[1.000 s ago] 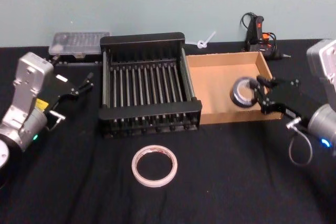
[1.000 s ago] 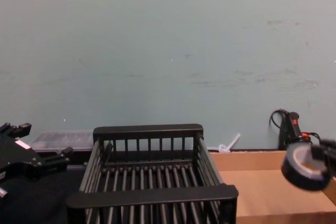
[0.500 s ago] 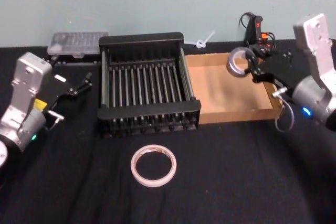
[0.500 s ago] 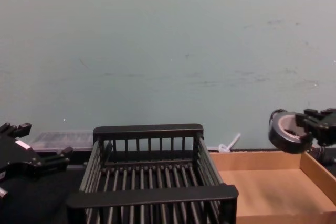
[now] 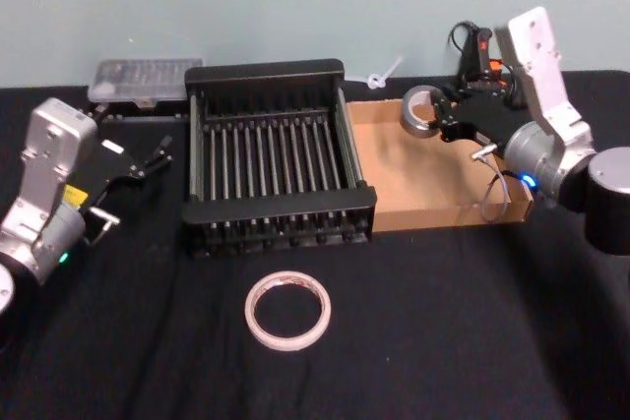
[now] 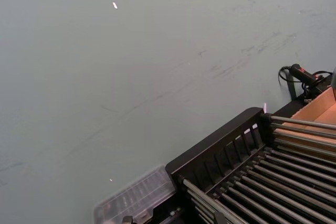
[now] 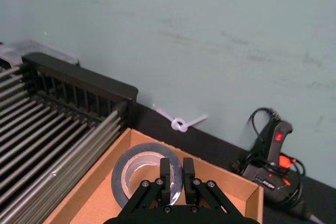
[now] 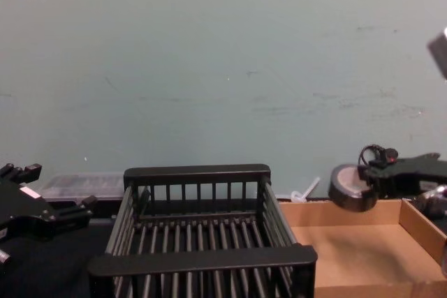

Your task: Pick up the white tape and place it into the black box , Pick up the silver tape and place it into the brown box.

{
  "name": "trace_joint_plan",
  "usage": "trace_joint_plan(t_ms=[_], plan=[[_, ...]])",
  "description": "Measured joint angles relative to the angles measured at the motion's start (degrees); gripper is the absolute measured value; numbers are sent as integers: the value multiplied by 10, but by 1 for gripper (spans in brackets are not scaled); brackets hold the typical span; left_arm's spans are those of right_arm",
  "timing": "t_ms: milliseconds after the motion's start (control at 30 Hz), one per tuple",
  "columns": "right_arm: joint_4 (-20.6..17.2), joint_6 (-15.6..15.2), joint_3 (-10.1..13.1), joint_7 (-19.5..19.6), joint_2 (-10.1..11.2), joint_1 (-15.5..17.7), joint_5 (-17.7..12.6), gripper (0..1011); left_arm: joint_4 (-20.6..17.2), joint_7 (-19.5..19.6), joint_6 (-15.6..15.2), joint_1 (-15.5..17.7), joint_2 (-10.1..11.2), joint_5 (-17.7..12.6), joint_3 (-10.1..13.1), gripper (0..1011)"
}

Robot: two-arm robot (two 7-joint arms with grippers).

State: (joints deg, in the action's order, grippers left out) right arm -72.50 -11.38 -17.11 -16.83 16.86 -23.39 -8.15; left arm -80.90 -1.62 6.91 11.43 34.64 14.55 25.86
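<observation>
The silver tape [image 5: 420, 110] hangs in the air above the far part of the brown box [image 5: 425, 187], close to the black box's side. My right gripper [image 5: 440, 119] is shut on the roll's wall, one finger inside the core; the right wrist view shows the fingers [image 7: 165, 173] clamped over the silver tape [image 7: 137, 176]. From the chest, the silver tape [image 8: 350, 188] floats above the brown box [image 8: 347, 244]. The white tape [image 5: 288, 310] lies flat on the black cloth in front of the black box [image 5: 266, 74]. My left gripper [image 5: 156, 155] is parked open, left of the crate.
A clear plastic case [image 5: 146, 79] lies behind the crate's left corner. A black and orange power tool [image 5: 482, 61] with its cord and a white zip tie [image 5: 386, 75] sit behind the cardboard tray. The backdrop is a pale green wall [image 8: 223, 68].
My right gripper has carried the silver tape leftward, from the tray's right side to above its far-left part. The left arm and white tape stayed still.
</observation>
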Motion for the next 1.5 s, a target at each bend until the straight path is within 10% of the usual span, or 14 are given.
trace_joint_plan(t_ms=[433, 867, 1500], plan=[[86, -23, -12, -8, -27, -38, 20, 145, 0, 0, 0, 0, 0, 0, 0, 1001], [87, -24, -12, -9, -27, -37, 21, 150, 0, 0, 0, 0, 0, 0, 0, 1001], [85, -23, -12, -8, -27, -37, 20, 742, 0, 0, 0, 0, 0, 0, 0, 1002]])
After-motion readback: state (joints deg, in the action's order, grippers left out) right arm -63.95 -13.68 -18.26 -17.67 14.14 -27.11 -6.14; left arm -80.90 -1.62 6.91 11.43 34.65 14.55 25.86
